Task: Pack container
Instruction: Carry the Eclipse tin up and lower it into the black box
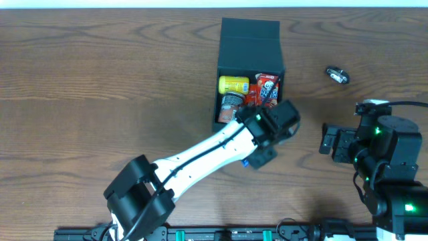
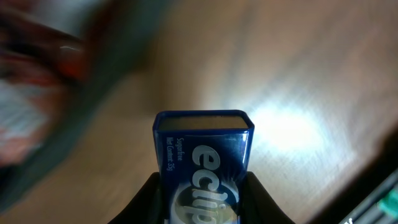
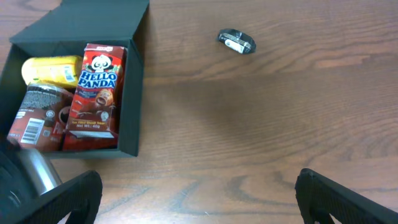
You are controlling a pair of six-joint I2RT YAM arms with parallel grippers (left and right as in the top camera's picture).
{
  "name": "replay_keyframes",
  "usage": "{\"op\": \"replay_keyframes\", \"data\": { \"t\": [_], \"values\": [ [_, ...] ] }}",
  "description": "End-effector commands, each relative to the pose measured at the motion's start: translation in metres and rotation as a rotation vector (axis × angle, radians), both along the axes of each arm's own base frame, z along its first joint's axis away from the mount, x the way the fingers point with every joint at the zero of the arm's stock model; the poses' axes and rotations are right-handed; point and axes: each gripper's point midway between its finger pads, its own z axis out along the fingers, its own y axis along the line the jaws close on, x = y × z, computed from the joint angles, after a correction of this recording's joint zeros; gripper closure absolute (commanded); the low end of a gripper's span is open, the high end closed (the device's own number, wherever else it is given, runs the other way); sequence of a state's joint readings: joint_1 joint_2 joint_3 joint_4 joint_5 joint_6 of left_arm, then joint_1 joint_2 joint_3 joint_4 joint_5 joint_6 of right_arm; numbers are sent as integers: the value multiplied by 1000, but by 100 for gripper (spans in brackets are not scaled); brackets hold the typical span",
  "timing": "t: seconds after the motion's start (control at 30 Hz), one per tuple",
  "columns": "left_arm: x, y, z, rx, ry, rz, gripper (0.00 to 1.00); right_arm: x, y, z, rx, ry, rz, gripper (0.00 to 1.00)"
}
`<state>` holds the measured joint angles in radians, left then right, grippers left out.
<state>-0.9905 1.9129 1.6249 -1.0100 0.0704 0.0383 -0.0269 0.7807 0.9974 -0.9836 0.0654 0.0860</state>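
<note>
The container, a dark box with its flap lid open, sits at the table's middle back; it shows too in the right wrist view. Inside lie a yellow packet, a red Hello Panda box and a brown packet. My left gripper is shut on a blue Eclipse tin, held above the wood just in front of the container's near right corner. My right gripper stands wide open over bare wood with nothing between its fingers, to the right of the container.
A small black and silver object lies on the table right of the container, also visible in the right wrist view. My left arm runs diagonally from the front left toward the container.
</note>
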Motion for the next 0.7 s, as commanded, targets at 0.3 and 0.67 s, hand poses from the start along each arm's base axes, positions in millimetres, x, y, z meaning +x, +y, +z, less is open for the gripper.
{"op": "replay_keyframes", "data": {
  "t": [0.3, 0.67],
  "values": [
    [127, 36, 59, -216, -189, 732, 94, 0, -1, -1, -7, 2, -7, 1],
    [149, 17, 27, -281, -127, 833, 94, -1, -1, -1, -7, 3, -6, 1]
  ]
}}
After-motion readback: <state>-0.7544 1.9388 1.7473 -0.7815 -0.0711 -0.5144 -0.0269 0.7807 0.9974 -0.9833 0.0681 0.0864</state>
